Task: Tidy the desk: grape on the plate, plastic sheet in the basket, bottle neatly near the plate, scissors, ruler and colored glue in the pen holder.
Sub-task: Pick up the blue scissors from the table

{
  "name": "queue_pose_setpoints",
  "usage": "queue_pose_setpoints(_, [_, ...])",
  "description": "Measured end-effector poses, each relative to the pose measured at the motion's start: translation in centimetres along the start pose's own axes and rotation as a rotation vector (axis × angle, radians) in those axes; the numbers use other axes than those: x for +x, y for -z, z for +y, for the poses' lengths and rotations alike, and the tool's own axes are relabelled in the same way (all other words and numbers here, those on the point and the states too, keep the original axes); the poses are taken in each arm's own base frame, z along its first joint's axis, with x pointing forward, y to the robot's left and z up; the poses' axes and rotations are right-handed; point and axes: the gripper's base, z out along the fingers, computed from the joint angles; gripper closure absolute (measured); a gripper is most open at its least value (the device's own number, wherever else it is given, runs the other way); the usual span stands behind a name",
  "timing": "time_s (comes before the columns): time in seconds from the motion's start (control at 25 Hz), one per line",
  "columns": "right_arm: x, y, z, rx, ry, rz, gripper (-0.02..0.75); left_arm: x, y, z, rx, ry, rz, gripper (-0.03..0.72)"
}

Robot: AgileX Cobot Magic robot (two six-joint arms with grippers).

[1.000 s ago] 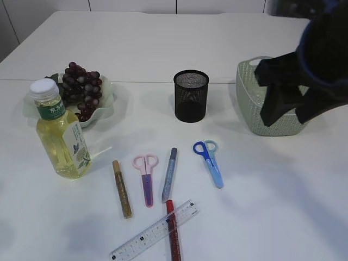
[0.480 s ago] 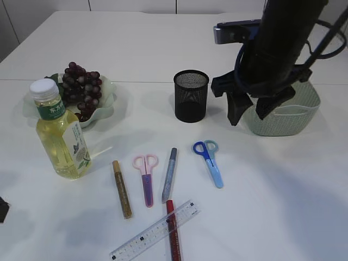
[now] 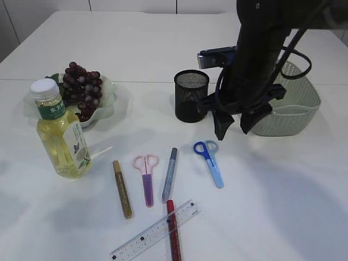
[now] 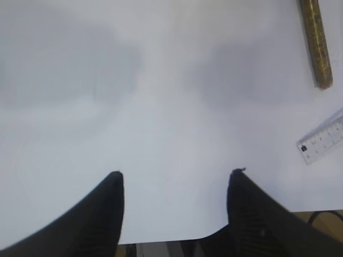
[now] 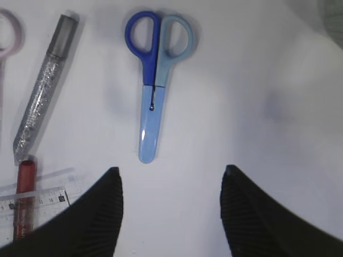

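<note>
Now your right gripper (image 3: 235,126) hangs wide and empty, blue scissors (image 3: 209,162) at its seven o'clock; left gripper (image 4: 174,184) wide too.

Blue scissors (image 3: 210,162), pink scissors (image 3: 146,177), gold glue (image 3: 122,188), black mesh pen holder (image 3: 191,95).

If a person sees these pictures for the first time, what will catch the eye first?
The big black right gripper hangs open over the table between the mesh pen holder and the green basket, above the blue scissors. At the left, a bottle of yellow drink stands upright before dark grapes on a plate.
</note>
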Motion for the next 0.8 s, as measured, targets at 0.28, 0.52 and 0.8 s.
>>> queue_pose_setpoints(0.28, [-1.2,-1.9,1.8,-0.008,0.037,-0.007,0.281,-2.6,3.9,-0.2,-0.090,-0.093,-0.079,0.244])
queue_pose_setpoints(0.52, [-1.7,-4.3,1.9,-0.008,0.037,0.026,0.281,-2.9,4.6,0.6,-0.204,-0.152,-0.083,0.250])
queue_pose_setpoints(0.8, [-2.0,-5.9,2.1,-0.021,0.030,0.031,0.283,-3.0,4.6,0.6,-0.206,-0.154,-0.085,0.253])
